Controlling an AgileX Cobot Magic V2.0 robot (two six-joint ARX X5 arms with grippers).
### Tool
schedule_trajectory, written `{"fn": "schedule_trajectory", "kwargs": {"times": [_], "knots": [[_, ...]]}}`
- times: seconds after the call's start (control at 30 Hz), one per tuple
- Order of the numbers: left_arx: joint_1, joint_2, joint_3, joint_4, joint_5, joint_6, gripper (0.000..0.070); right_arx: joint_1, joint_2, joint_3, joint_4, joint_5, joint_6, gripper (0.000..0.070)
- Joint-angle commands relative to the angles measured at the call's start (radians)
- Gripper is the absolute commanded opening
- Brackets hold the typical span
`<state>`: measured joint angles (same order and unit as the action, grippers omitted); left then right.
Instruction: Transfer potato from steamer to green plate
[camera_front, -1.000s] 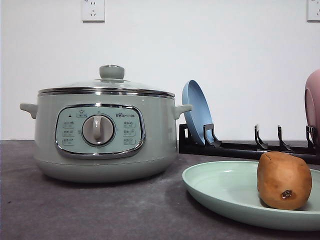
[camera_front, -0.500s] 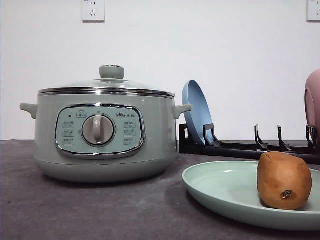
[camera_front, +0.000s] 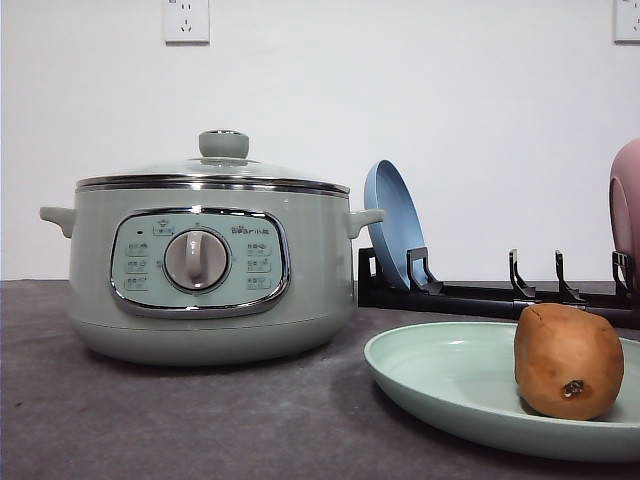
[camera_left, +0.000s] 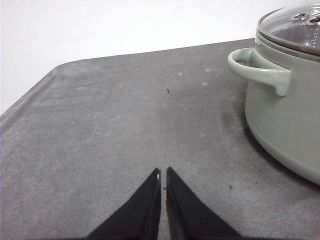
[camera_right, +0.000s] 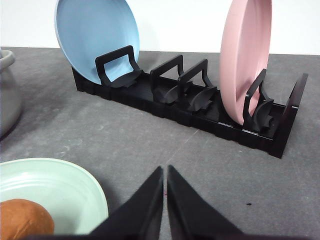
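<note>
Potato (camera_front: 568, 361) on green plate (camera_front: 450, 385); steamer (camera_front: 205, 270) lidded; left gripper (camera_left: 162, 173), right gripper (camera_right: 165, 170) jaws closed, empty

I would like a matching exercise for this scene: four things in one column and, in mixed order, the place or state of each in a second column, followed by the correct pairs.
Things:
1. potato
2. glass lid
3. blue plate
4. pink dish

Places or states:
A. standing on edge at one end of the black rack, nearer the steamer
B. closed on the steamer
C. lying on the green plate
D. standing on edge at the other end of the rack

Pairs: 1-C, 2-B, 3-A, 4-D
</note>
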<state>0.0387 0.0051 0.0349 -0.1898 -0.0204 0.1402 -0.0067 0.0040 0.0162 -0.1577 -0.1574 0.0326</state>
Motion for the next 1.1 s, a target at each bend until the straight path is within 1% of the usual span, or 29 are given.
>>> {"fn": "schedule_trajectory", "kwargs": {"times": [0.0, 1.07], "knots": [[0.000, -0.002, -0.017, -0.011, 0.000, 0.001, 0.0012, 0.003, -0.001, -0.004, 0.006, 0.000, -0.007, 0.0000], [0.000, -0.002, -0.017, -0.011, 0.000, 0.001, 0.0012, 0.003, 0.000, -0.004, 0.006, 0.000, -0.007, 0.0000]]}}
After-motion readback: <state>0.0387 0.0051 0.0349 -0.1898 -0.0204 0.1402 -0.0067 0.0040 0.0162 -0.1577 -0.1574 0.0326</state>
